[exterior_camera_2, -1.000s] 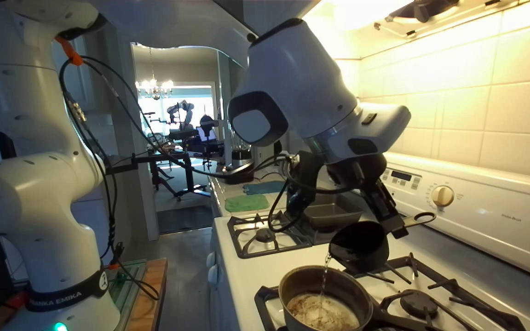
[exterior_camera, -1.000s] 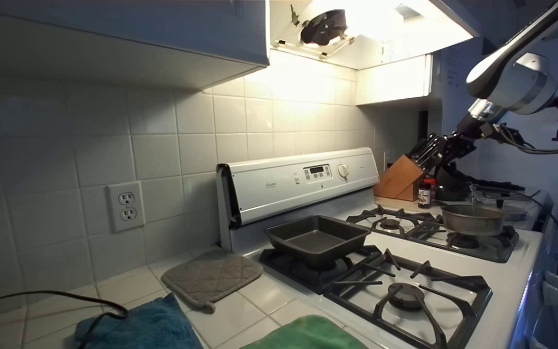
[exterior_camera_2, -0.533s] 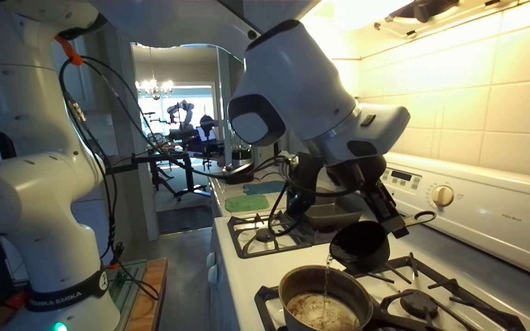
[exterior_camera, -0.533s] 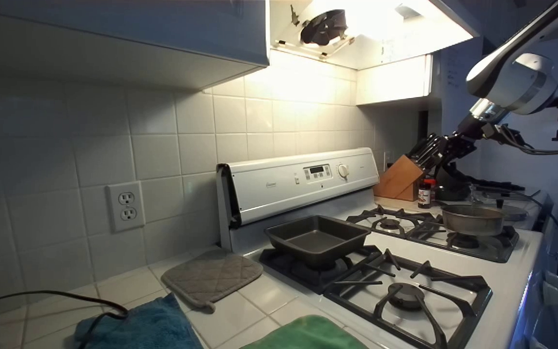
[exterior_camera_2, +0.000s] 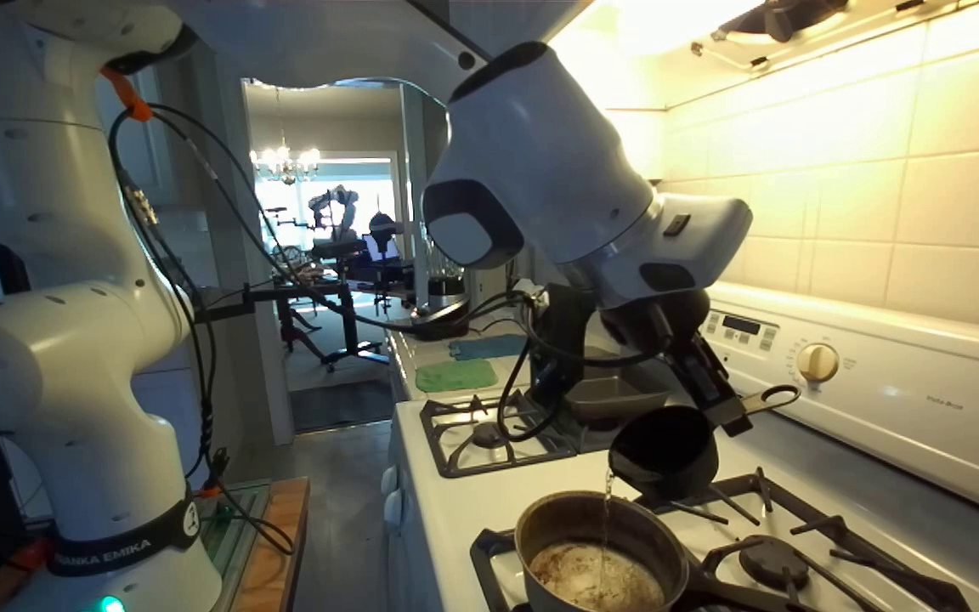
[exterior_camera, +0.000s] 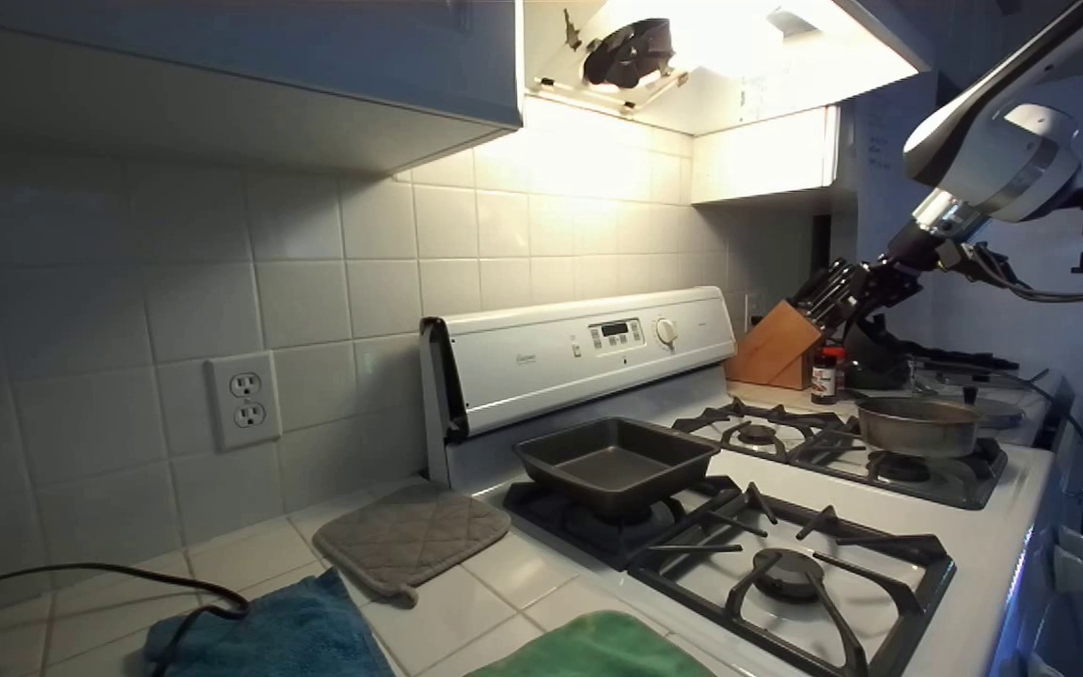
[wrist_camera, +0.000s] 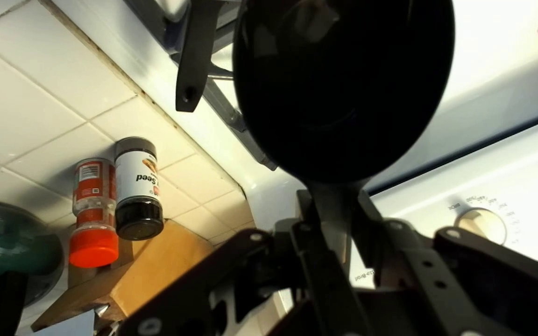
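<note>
Black and round, a small cup [exterior_camera_2: 664, 455] is held tilted above the pot, and a thin stream of clear liquid [exterior_camera_2: 608, 493] is let fall from its lip. The cup's handle [exterior_camera_2: 774, 397] is clamped firmly by the pincer [wrist_camera: 336, 217]; the jaws are drawn together on it, and its looped end is left jutting out past them. The stream is caught inside the grey metal pot [exterior_camera: 918, 431], whose bottom is seen pale and mottled with brown. The pot is carried by a front burner grate [exterior_camera: 981, 484] of the white stove [exterior_camera_2: 472, 501]. On a rear burner, just before the control panel [exterior_camera: 588, 353], a dark square baking pan [exterior_camera: 617, 465] is set.

Past the pot's end of the stove, on the tiled table [wrist_camera: 17, 102], 2 jars are stood side by side: 1 black-lidded jar [wrist_camera: 138, 191] and 1 red-lidded jar [wrist_camera: 94, 228]. Close beside them, a wooden knife block [exterior_camera: 767, 348] is placed. At the stove's opposite end, the tiles are partly covered by a grey quilted potholder [exterior_camera: 415, 536], a green cloth [exterior_camera: 598, 649] and a blue cloth [exterior_camera: 288, 635], which is crossed by a black cord [exterior_camera: 239, 606]. The tiled wall [exterior_camera: 447, 221] is lit brightly from the hood.
</note>
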